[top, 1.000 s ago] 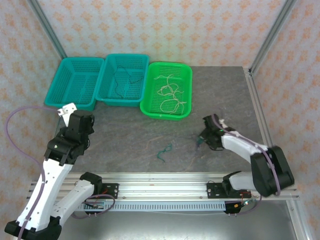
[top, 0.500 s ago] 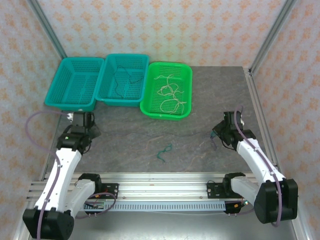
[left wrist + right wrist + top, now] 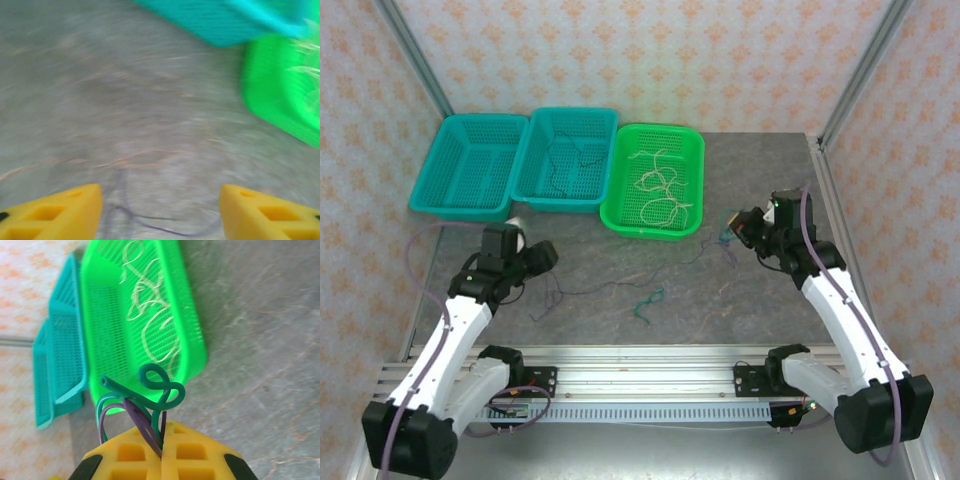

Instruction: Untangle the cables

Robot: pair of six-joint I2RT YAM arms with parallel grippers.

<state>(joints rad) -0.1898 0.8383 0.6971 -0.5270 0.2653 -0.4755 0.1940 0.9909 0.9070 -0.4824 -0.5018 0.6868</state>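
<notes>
Looking from above: thin dark-purple wire [image 3: 582, 292] lies across the mottled grey tabletop [image 3: 760, 170], with a loose teal squiggle [image 3: 647, 302] beside it.
Left wrist: left gripper [image 3: 160, 215], yellow jaws wide, empty, straddling the purple wire.
Right wrist: right gripper [image 3: 161, 442] pinched on teal-and-purple wire loops [image 3: 150, 400], near the green mesh basket [image 3: 192, 340].

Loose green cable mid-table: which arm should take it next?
Left, probably. The left gripper is open and holds nothing, while the right gripper is shut on a bunch of green and purple cables. The loose green cable lies on the table between them.
</notes>
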